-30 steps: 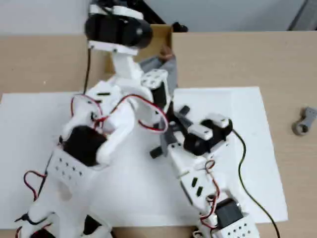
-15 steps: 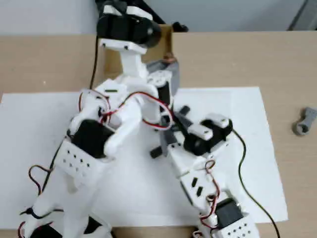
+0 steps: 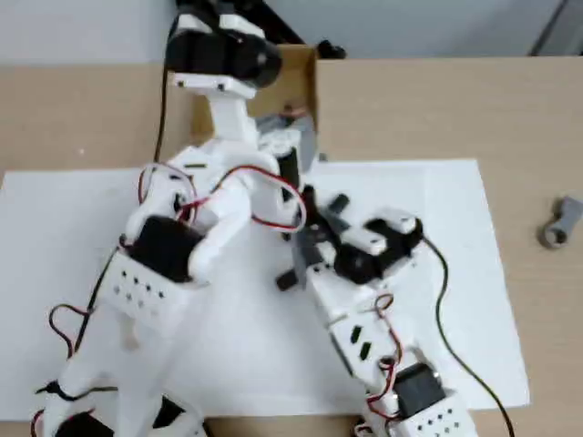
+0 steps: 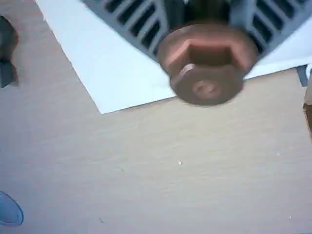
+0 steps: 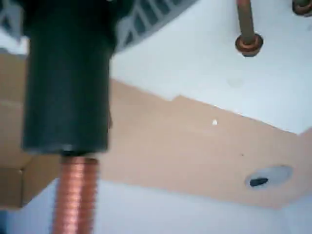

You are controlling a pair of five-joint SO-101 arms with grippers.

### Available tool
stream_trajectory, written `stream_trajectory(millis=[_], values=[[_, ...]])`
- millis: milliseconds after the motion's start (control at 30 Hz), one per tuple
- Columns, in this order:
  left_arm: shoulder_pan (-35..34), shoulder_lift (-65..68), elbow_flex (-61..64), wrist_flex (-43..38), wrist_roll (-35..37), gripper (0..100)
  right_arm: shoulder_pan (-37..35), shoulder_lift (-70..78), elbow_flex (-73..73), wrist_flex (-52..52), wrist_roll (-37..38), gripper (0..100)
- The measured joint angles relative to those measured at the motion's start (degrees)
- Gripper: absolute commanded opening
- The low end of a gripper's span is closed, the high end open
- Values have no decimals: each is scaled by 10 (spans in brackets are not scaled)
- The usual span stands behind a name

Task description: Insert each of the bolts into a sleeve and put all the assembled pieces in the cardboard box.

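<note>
Copper bolt [image 4: 207,66]: we see its hexagonal head end-on, clamped between the ribbed grey fingers [image 4: 131,19] of the left hand, over bare counter just past the sheet's edge.
Left hand [image 3: 293,138]: clenched on that bolt, hanging just beside the cardboard box, near the far edge of the counter.
Cardboard box [image 3: 299,71]: brown, at the counter's far edge, partly behind the left arm.
Sleeve [image 5: 66,78]: a black tube grasped by the right hand; we see a copper threaded shank [image 5: 73,195] sticking out of its end.
Right hand [image 3: 308,246]: closed around the sleeve, above the white sheet near the middle of the counter, close to the left hand.
Loose bolt [image 5: 246,29]: lying on the white sheet, apart from both hands.
White sheet [image 3: 455,209]: spread over the middle of the counter and reaching toward its near edge.
Counter [image 3: 437,109]: light wood.
Grey part [image 3: 560,223]: we find it on bare wood near the counter's right edge, beyond the sheet.
</note>
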Motion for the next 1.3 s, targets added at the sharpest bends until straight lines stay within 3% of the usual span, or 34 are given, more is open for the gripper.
stream_trajectory(millis=[567, 800, 967, 1300], values=[[34, 1, 5, -4, 19, 6, 4, -2, -1, -1, 0, 4], [34, 0, 5, 42, 16, 6, 4, 0, 0, -1, 0, 4], [45, 0, 6, 89, -38, 8, 2, -1, 0, -1, 0, 4], [49, 2, -13, 166, -48, 156, 4, -1, -8, -1, 0, 4]])
